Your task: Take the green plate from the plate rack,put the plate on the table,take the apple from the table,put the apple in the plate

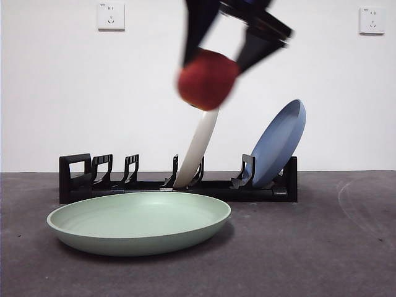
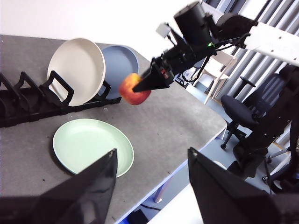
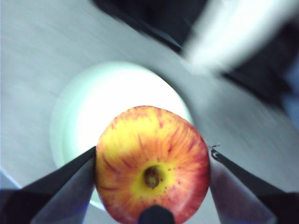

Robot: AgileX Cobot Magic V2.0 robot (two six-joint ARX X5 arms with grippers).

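The green plate (image 1: 139,221) lies flat on the table (image 1: 322,247), in front of the black plate rack (image 1: 80,176). My right gripper (image 1: 213,65) is shut on the red apple (image 1: 207,79) and holds it high in the air, above the rack's middle. In the right wrist view the apple (image 3: 152,163) sits between the jaws with the green plate (image 3: 117,107) below it. My left gripper (image 2: 152,186) is open and empty, raised above the table's near edge; its view shows the plate (image 2: 92,145), the rack (image 2: 42,100) and the apple (image 2: 134,89).
A cream-white plate (image 1: 199,147) and a blue plate (image 1: 279,141) stand in the rack's slots. The table's edge (image 2: 187,154) drops off near the left gripper. An office chair (image 2: 252,112) stands beyond the table.
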